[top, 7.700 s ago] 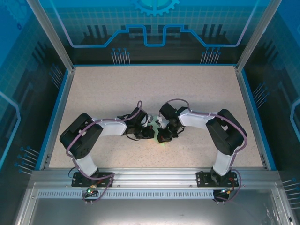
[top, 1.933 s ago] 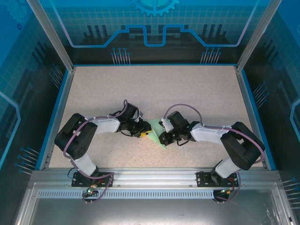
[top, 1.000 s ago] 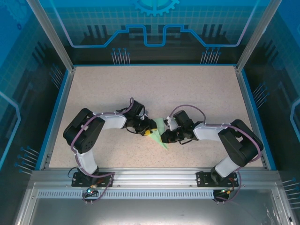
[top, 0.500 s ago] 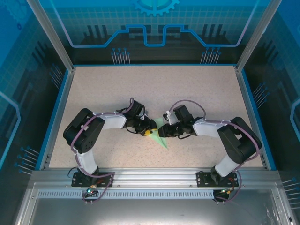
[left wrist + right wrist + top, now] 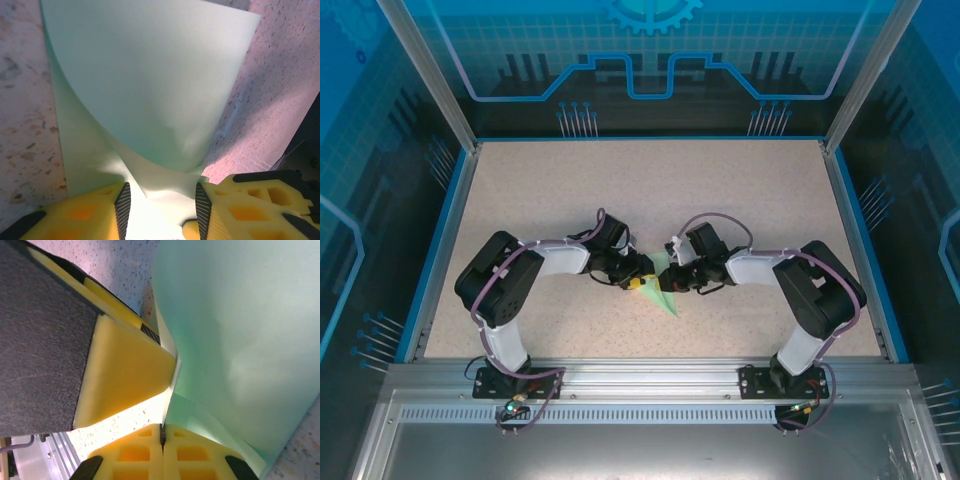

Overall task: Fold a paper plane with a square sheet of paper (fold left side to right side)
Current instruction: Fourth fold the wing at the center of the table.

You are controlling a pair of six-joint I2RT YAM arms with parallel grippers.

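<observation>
The square sheet of paper lies at the table's middle as a pale green wedge, its tip toward the near edge. In the left wrist view the paper bulges upward. A raised fold of it runs between the parted pads of my left gripper, which is open and straddles it. My right gripper is shut on a thin upright edge of the paper, close beside a left gripper finger. From above, the left gripper and right gripper meet over the sheet.
The speckled beige table is walled by blue rails at the sides and a metal rail at the near edge. Both arms bend inward from their bases at the front.
My right gripper has shifted slightly toward the far side over the paper, opened briefly and shut on its raised edge. The left gripper has stayed in place on the sheet.
</observation>
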